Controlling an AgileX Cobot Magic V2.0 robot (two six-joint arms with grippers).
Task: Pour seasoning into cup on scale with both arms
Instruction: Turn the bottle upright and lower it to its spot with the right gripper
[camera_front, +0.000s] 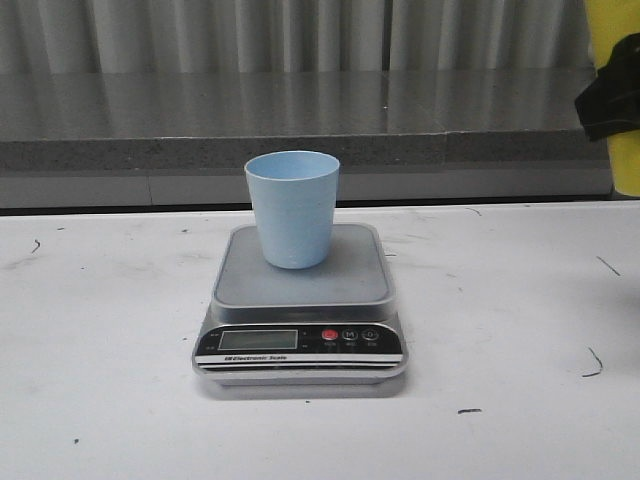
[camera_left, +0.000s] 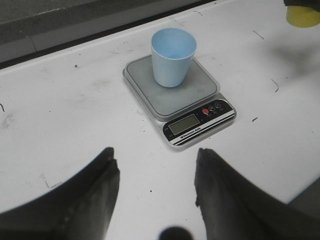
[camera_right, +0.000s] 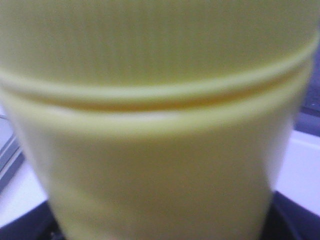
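The pale blue cup (camera_front: 293, 207) stands upright on the platform of the silver-grey scale (camera_front: 300, 300), mid-table; both also show in the left wrist view, cup (camera_left: 173, 56) and scale (camera_left: 200, 117). The yellow seasoning bottle (camera_front: 617, 165) is at the far right edge, off to the right of the scale, its top cut off. My right gripper (camera_front: 608, 100) is shut round it. The bottle fills the right wrist view (camera_right: 160, 125), blurred, and hides the fingers. My left gripper (camera_left: 156, 167) is open and empty over the table, on the near side of the scale.
A white table (camera_front: 110, 330) with small dark scuff marks carries the scale. A grey ledge (camera_front: 200, 130) and a corrugated wall run along the back. The bottle's shadow lies on the table in the left wrist view (camera_left: 300, 52).
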